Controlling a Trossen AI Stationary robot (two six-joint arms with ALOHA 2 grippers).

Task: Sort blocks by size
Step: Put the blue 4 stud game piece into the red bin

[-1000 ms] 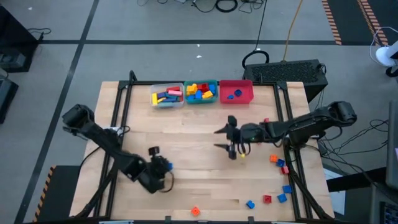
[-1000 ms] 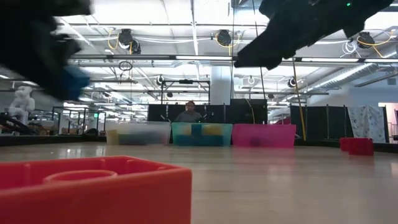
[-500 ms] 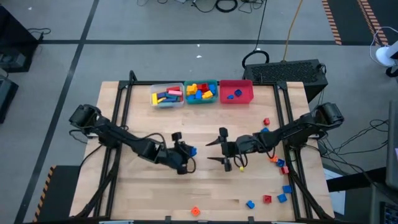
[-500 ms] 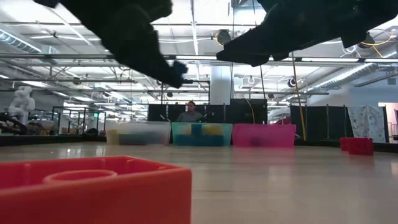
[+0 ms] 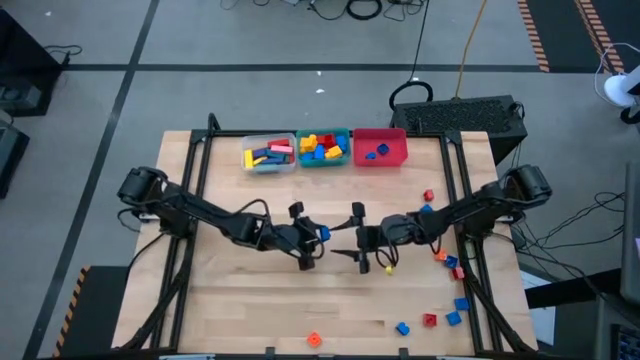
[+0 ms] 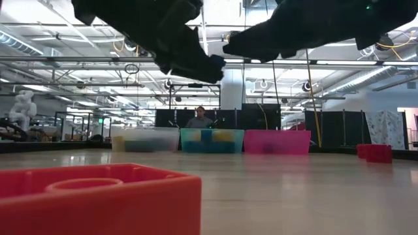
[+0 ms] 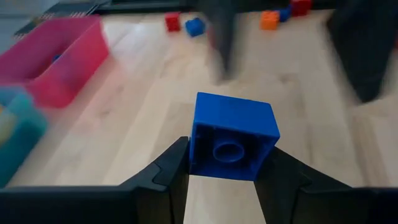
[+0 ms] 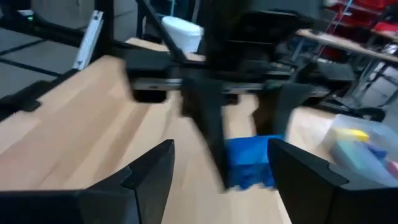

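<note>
Blue block [image 7: 232, 137] sits clamped between the left gripper's [image 5: 312, 240] fingers above mid-table, facing the right gripper [image 5: 357, 237] at its 3 o'clock, jaws spread and empty, with three bins [image 5: 324, 158] at 12 o'clock.

No words, numbers, labels or brand marks can be read anywhere in these views. The bins, bricks and table carry no legible print. Nothing in the room behind can be made out as text either.

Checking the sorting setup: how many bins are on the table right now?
3, side by side along the table's far edge: a clear bin on the left, a teal bin in the middle, a red bin on the right. None appear hidden.
</note>
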